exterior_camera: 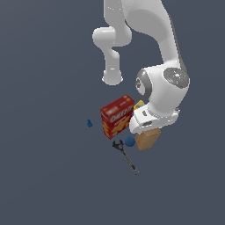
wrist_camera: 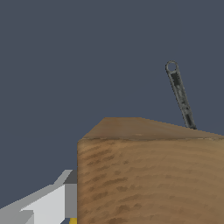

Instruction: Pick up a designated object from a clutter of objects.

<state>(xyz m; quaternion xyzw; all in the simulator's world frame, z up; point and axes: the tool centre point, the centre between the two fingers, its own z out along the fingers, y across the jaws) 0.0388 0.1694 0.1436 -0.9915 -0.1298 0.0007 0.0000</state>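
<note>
The tan-brown box [exterior_camera: 147, 139] stands on the floor at the exterior view's right end of the clutter, directly under my hand [exterior_camera: 151, 117]. The hand hides my fingers in that view. In the wrist view the box [wrist_camera: 148, 179] fills the near field. One grey finger [wrist_camera: 48, 203] lies against its side, and the other finger is hidden. I cannot tell whether the jaws press on the box. The red cracker box [exterior_camera: 117, 116] stands just beside it, with the yellow container [exterior_camera: 139, 104] behind.
A small blue ball [exterior_camera: 129, 141] lies between the red box and the tan box. A black wrench [exterior_camera: 126, 157] lies in front of them and also shows in the wrist view [wrist_camera: 180, 96]. A tiny blue piece [exterior_camera: 89, 123] sits apart on the exterior view's left.
</note>
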